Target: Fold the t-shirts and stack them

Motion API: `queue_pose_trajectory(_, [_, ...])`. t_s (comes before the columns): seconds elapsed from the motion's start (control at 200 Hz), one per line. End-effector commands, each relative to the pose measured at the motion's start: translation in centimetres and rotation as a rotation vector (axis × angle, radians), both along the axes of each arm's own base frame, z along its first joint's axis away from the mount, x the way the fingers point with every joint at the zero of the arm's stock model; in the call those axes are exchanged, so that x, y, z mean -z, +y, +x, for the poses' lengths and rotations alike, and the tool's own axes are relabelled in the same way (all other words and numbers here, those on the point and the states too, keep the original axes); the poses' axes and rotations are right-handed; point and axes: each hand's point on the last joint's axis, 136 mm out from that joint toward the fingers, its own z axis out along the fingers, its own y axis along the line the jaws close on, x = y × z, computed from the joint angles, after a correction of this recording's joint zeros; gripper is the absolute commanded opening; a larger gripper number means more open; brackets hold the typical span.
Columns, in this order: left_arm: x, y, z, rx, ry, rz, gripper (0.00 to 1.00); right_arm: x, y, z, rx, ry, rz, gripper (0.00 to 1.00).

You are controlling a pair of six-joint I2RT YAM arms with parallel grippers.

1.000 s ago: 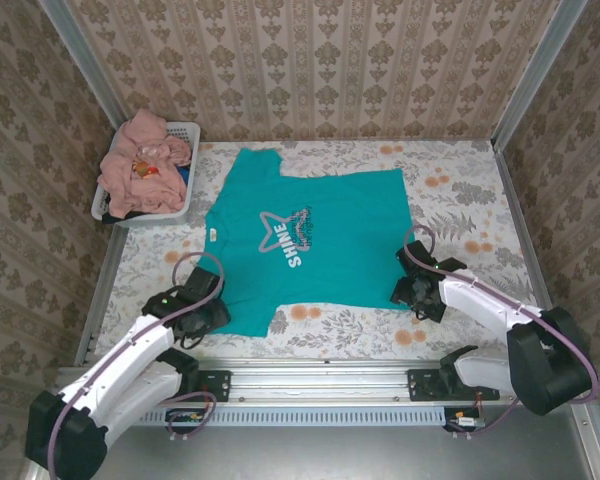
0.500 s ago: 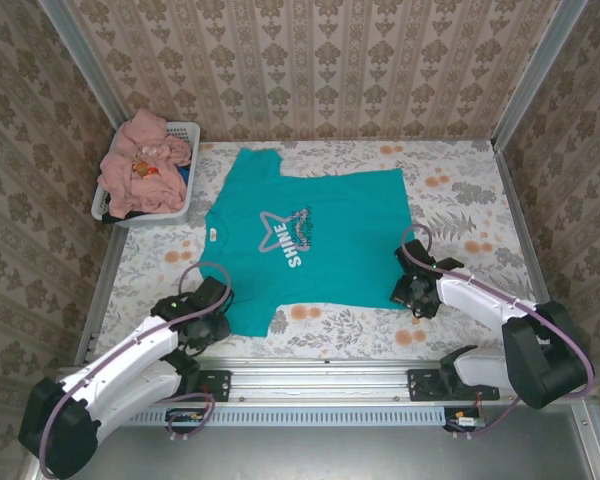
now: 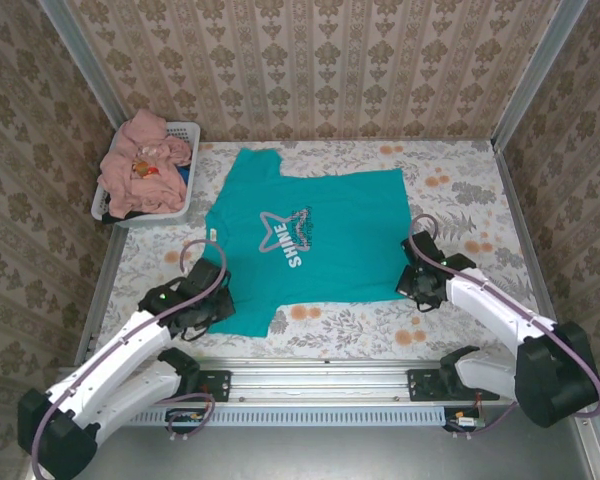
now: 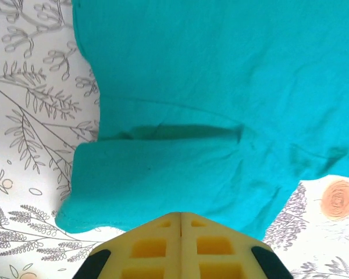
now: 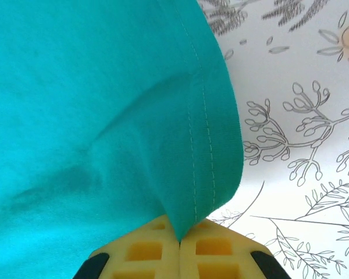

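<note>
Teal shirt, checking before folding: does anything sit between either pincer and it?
Nothing visible does. The left pincer is shut and empty above the teal shirt's near left sleeve, the right pincer is shut on its near right hem corner.

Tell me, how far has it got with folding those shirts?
Barely started. Done: the teal t-shirt lies spread flat on the table, print up. In hand: only the right fingers are pinched shut on its near right corner; the left fingers are shut and empty. Left to do: no fold is made yet, the pink t-shirts sit heaped in the basket, and no stack exists.
</note>
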Motion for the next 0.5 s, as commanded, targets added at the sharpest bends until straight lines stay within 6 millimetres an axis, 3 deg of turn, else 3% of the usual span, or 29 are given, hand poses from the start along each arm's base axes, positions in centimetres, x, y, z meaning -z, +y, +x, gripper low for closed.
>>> queue_pose_trajectory(0.0, [0.8, 1.5, -0.7, 0.018, 0.049, 0.090, 0.14, -0.7, -0.9, -0.2, -0.004, 0.003, -0.041, 0.03])
queue_pose_trajectory(0.055, [2.2, 2.1, -1.4, 0.000, 0.098, 0.112, 0.28, -0.5, -0.8, -0.2, -0.009, 0.012, -0.035, 0.03])
queue_pose_trajectory(0.16, [4.9, 2.1, -2.1, -0.014, 0.144, 0.106, 0.40, 0.0, -0.5, -0.2, -0.014, 0.024, -0.023, 0.02])
queue_pose_trajectory(0.32, [7.0, 2.5, -2.0, -0.049, 0.150, 0.096, 0.48, 0.1, -0.6, -0.2, -0.021, 0.020, -0.029, 0.02])
queue_pose_trajectory(0.495, [9.0, 1.7, -2.0, -0.043, 0.179, 0.038, 0.48, 0.0, -0.6, 0.1, -0.027, 0.012, -0.032, 0.02])
